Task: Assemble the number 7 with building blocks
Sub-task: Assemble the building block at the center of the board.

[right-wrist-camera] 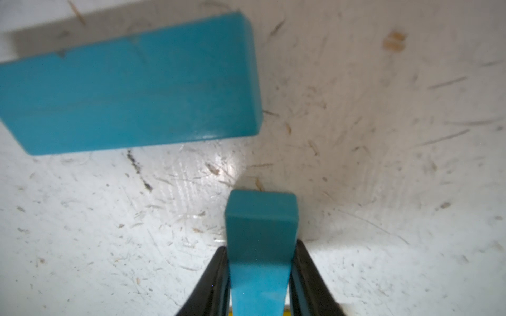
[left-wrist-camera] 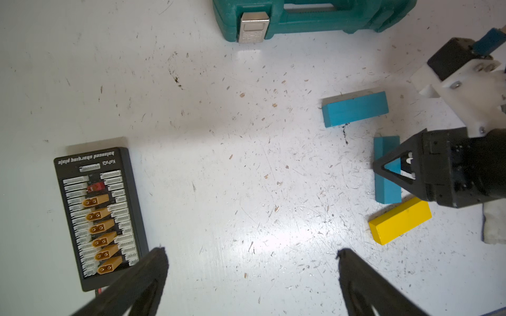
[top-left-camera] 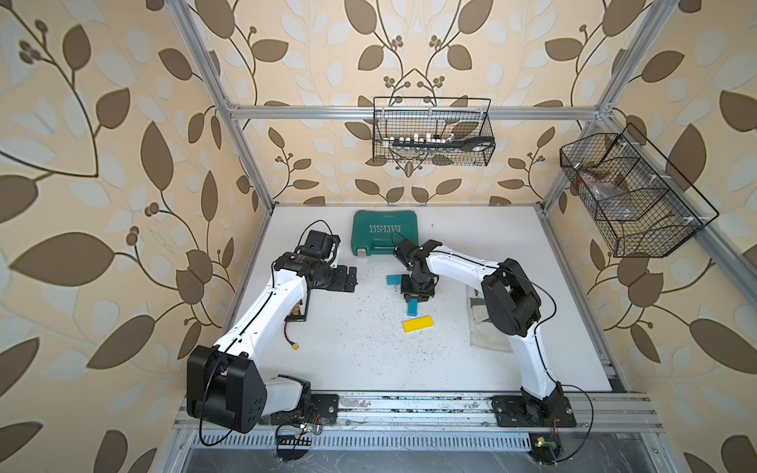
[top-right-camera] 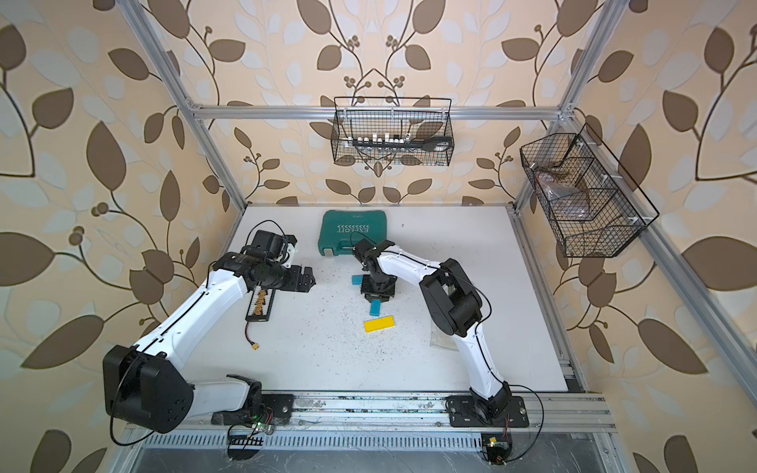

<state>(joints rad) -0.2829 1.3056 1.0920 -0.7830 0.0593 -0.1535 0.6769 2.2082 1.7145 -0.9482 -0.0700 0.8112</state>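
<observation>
Near the middle of the white table (top-left-camera: 348, 360), your right gripper (right-wrist-camera: 260, 254) is clamping one teal block (right-wrist-camera: 260, 219), with its two black fingers (right-wrist-camera: 216, 276) pressing against the block's long sides. That gripped block is pointing lengthwise away from the arm's base, and in both top views only its near end is showing below the gripper (top-left-camera: 412, 308). Whether it is resting on the table or riding just above it, you cannot tell from these views.

Just past the gripped block's far end, the second teal block (right-wrist-camera: 131, 90) is lying flat and crosswise, with a strip of bare table separating the two. At the near end, the yellow block (top-left-camera: 417, 324) is lying flat and slightly slanted, just beside the gripped block; whether they are touching is not clear.

Your left gripper (left-wrist-camera: 252, 257) is hanging with its jaws spread wide over bare table, holding nothing, well apart from all three blocks. A black charging board (left-wrist-camera: 95, 216) is lying beside it. The green tool case (top-left-camera: 385, 231) is sitting towards the back of the table, beyond the blocks, and a grey cloth (top-left-camera: 483, 327) is lying partly under your right arm.
</observation>
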